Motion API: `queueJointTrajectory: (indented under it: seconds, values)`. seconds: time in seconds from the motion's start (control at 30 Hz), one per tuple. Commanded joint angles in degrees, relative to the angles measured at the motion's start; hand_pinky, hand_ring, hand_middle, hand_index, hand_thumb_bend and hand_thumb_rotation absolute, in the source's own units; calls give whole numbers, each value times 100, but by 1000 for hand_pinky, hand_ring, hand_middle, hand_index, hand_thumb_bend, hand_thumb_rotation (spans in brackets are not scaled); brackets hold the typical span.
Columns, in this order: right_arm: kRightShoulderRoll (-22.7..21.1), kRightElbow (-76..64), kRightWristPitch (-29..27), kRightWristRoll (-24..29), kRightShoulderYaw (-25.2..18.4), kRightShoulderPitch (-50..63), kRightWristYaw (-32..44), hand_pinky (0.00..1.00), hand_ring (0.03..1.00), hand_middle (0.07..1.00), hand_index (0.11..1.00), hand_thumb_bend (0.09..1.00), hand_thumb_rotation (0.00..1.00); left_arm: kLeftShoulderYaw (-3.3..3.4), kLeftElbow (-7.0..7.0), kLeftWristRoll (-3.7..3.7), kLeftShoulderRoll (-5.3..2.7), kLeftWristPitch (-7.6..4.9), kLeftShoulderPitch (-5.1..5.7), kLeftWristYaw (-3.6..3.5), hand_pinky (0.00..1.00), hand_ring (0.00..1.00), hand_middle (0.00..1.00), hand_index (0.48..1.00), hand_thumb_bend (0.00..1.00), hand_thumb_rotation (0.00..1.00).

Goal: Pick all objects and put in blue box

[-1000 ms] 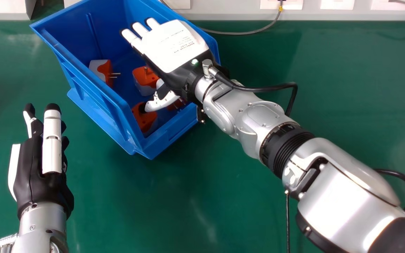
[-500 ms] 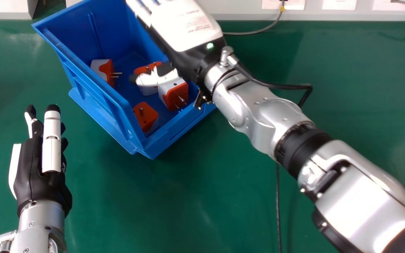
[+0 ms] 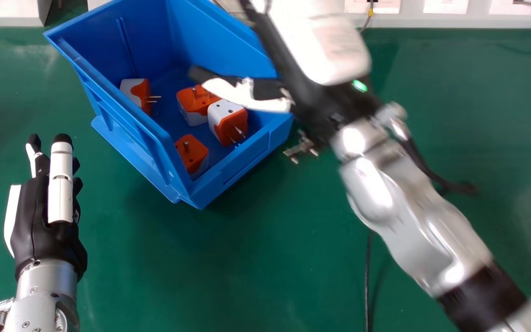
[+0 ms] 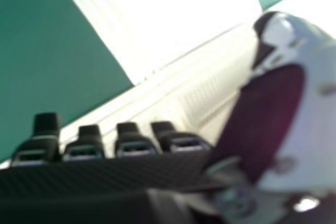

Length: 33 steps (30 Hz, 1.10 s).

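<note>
In the head view my right hand (image 3: 311, 60) is blurred above the blue box's (image 3: 228, 177) right rim, its thumb stretched over the box. It is open and holds nothing; in the right hand view the same hand (image 4: 134, 142) has its fingers extended. Inside the box lie several orange-and-white plug adapters: one at the left wall (image 3: 135, 94), one in the middle (image 3: 195, 103), another (image 3: 228, 122) touching it, and one near the front corner (image 3: 192, 154). My left hand (image 3: 46, 203) is open, left of the box above the table, with nothing in it.
The green table (image 3: 256, 258) extends around the box. A white ledge with sockets (image 3: 445, 5) runs along the far edge, with a grey cable (image 3: 368, 20) at it. A thin black cable (image 3: 368, 281) hangs near the front.
My right hand has moved right and away from over the middle of the box, uncovering the adapters beneath. My left hand has shifted slightly left.
</note>
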Motion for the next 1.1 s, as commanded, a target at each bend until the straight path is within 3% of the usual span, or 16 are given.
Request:
queueJointTrajectory:
  seconds: [0.0, 0.27, 0.43, 0.57, 0.7, 0.9, 1.07]
  values:
    - [-95, -511, -56, 65, -256, 364, -37, 950, 1000, 1000, 988, 290, 551, 37, -15, -23, 82, -142, -71, -60, 984, 967, 968, 969, 273, 922]
    - [-66, -1344, -122, 405, -839, 1850, -74, 949, 1000, 1000, 997, 278, 574, 127, 100, -24, 172, -162, -105, -140, 985, 967, 967, 969, 283, 922]
    - [107, -1491, -43, 650, -1094, 2569, -62, 911, 1000, 1000, 997, 263, 551, 167, 98, -19, 210, -142, -102, -165, 984, 967, 966, 968, 286, 920]
    - [339, -1579, 126, 1218, -1298, 3002, 255, 902, 1000, 1000, 995, 251, 559, 204, 113, -24, 227, -136, -102, -192, 984, 966, 966, 968, 288, 919]
    - [535, -1520, 144, 1887, -1461, 3195, 558, 903, 1000, 1000, 995, 251, 575, 190, 37, -3, 235, -135, -40, -210, 985, 966, 965, 967, 290, 918]
    - [713, -1476, 358, 3124, -1798, 3310, 1282, 924, 1000, 1000, 997, 253, 608, 208, 44, 11, 281, -240, 71, -319, 986, 965, 965, 967, 293, 917]
    - [814, -1452, 661, 3909, -2032, 3403, 1771, 952, 1000, 1000, 999, 276, 698, 233, 55, 13, 316, -303, 159, -401, 980, 963, 963, 967, 297, 916]
